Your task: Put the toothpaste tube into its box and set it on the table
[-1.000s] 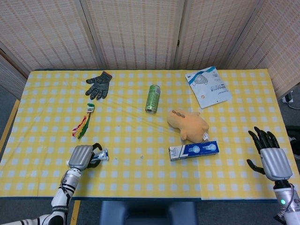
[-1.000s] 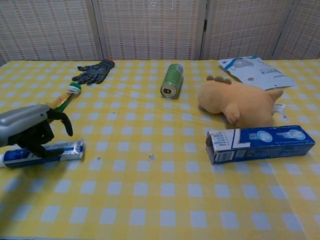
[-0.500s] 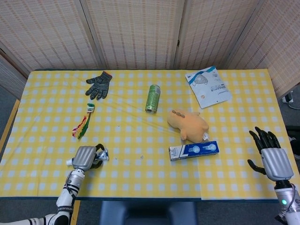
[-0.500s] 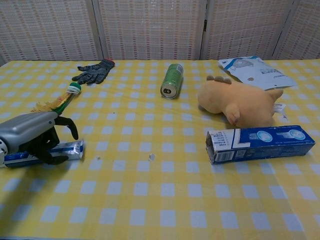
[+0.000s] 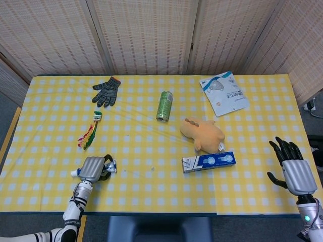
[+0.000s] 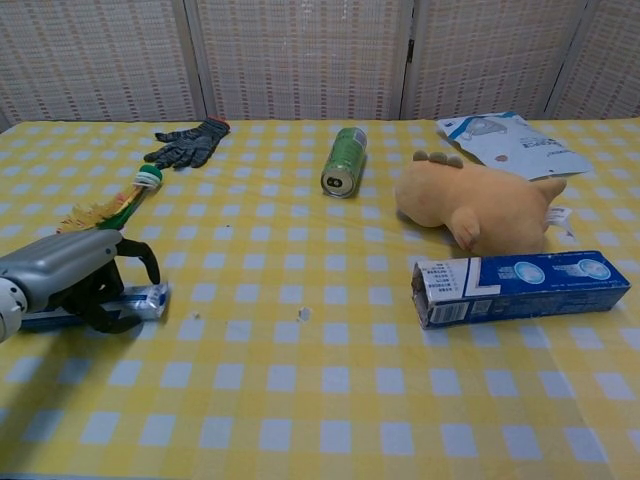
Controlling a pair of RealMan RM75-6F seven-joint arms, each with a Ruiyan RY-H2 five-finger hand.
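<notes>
Your left hand (image 6: 75,280) sat low at the near left edge of the table (image 5: 151,191), fingers curled down over the toothpaste tube (image 6: 140,298) — dark fingertips wrapped both sides of it, the tube lying flat on the cloth; whether it was properly gripped or just caged, couldn't tell. In the head view the same left hand (image 5: 92,169) covered most of the tube, its cap end poking out to the left and its crimped end (image 5: 112,165) toward the table's middle. Your right hand (image 5: 291,169) was over the near right edge, palm down, fingers spread apart, nothing in it — out of the chest view. The toothpaste box (image 6: 520,286) lay flat on its side, well apart from the tube, one end facing your left hand; in the head view the box (image 5: 209,162) sat just in front of the plush toy (image 5: 203,134). Further back: a green can (image 5: 164,106) on its side near the centre, a packaged mask (image 5: 224,92) at the far right, a grey glove (image 5: 106,91) at the far left, and a toothbrush (image 5: 90,131) between the glove and your left hand.
</notes>
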